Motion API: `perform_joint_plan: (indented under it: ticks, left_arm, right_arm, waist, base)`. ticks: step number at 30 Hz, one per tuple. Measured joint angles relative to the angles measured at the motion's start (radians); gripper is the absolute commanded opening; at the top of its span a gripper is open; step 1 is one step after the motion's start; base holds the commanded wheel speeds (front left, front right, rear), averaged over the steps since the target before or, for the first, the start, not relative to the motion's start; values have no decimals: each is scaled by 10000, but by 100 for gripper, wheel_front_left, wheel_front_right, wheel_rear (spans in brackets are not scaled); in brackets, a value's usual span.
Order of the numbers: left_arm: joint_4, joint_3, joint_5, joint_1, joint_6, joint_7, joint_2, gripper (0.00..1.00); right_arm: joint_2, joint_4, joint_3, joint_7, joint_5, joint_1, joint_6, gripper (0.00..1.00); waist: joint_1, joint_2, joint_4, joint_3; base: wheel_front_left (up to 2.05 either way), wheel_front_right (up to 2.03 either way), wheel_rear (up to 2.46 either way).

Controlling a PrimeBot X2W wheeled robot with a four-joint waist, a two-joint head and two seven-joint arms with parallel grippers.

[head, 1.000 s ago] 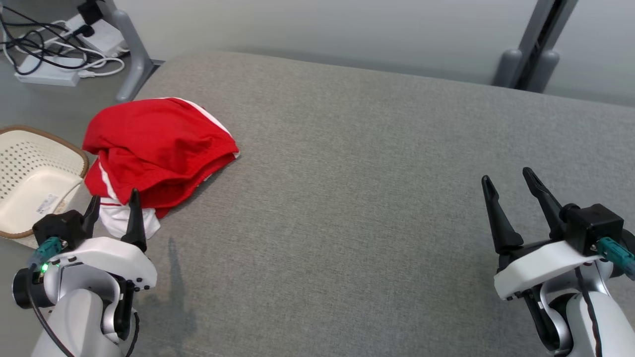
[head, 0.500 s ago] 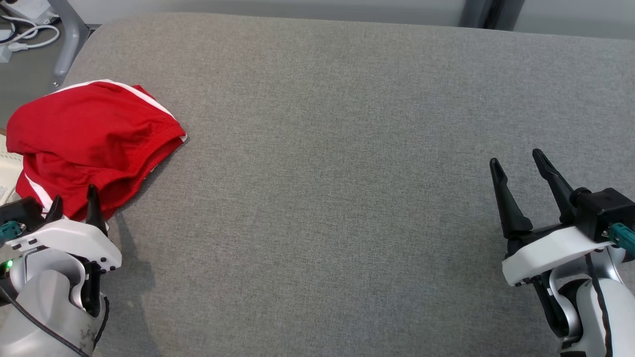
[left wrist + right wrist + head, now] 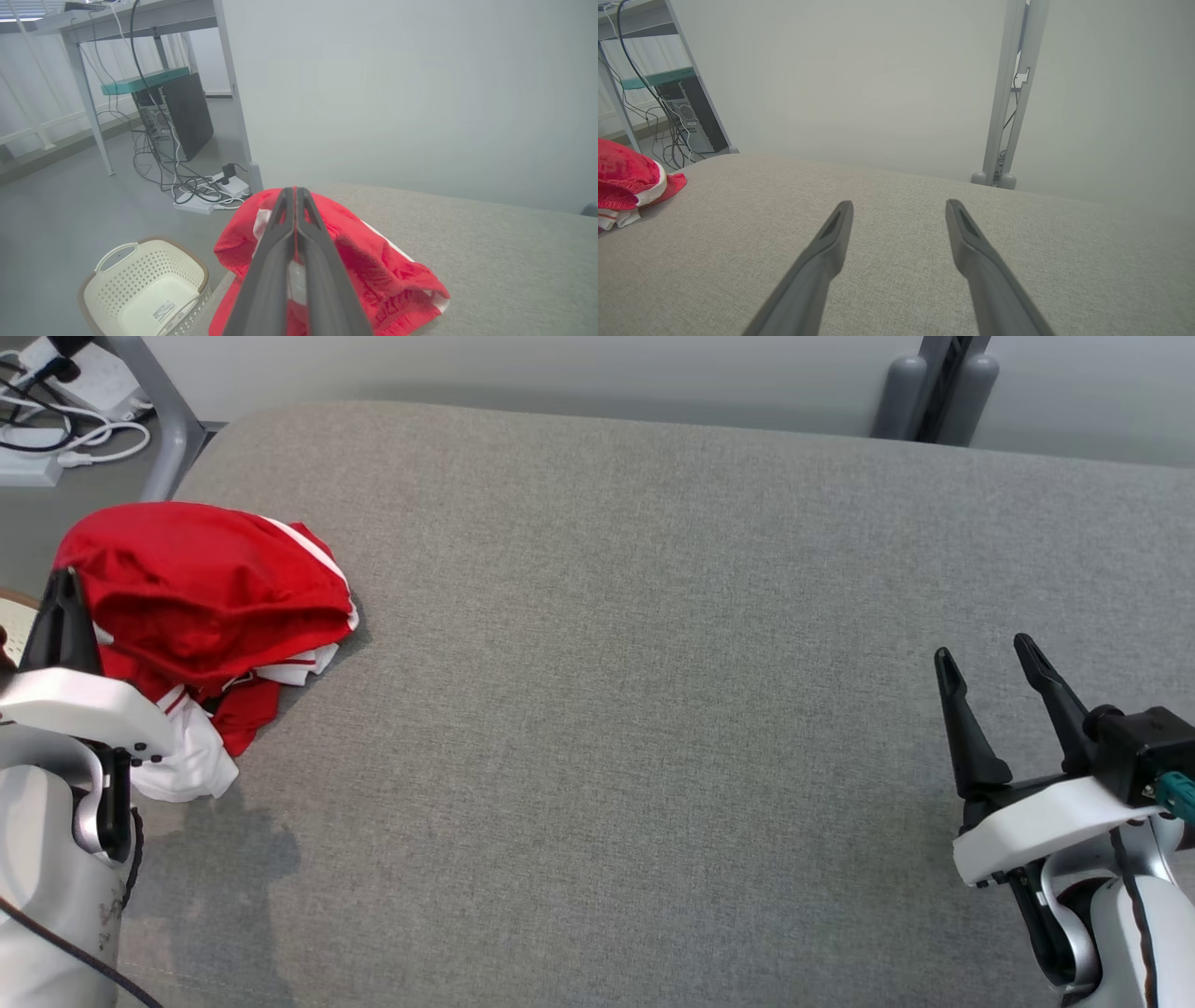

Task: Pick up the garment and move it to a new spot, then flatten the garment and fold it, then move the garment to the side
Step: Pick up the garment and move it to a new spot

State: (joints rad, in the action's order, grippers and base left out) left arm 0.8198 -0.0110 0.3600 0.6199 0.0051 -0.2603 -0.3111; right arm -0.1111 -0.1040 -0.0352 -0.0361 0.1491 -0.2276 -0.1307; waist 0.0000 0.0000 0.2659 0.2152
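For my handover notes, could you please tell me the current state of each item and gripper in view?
garment: crumpled in a heap at the left end of the table, not flattened or folded.
left gripper: shut on the garment.
right gripper: open, holding nothing, over the table.
basket: upright on the floor, empty as far as it shows.

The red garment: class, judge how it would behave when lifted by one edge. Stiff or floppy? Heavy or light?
Probably floppy: the red garment lies crumpled in soft folds, white parts drooping. Likely light, as it looks like thin cloth. Pinched at one spot by the left gripper, it should dangle.
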Motion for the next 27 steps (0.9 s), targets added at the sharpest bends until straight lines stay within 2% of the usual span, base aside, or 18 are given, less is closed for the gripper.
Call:
perform_joint_plan:
  ticks: [9,19,22,23,27]
  left_arm:
    - [-4259,-82,-825,-1009,199,6,-222,0]
    - [-9112,-968,-1137,-2436,558,1661,17,0]
    - [-9931,-1505,-1149,-2709,520,2107,236,0]
    - [-10203,-1971,-1151,-2800,441,2347,458,0]
    - [-10073,-3009,-1124,-2828,71,2663,965,0]
  right_arm:
    - [180,-23,268,-232,50,322,0,100]
    - [414,276,268,-362,100,430,0,100]
    - [456,453,253,-360,92,424,0,100]
    - [508,585,230,-357,90,417,0,100]
    - [546,688,217,-359,96,325,0,100]
  waist:
    - [0,0,-50,-809]
    - [0,0,-1051,-1068]
    - [0,0,-1501,-997]
    - [0,0,-1830,-919]
    - [0,1,-2537,-705]
  base:
    - [0,0,0]
    - [0,0,0]
    - [0,0,0]
    - [0,0,0]
    - [0,0,0]
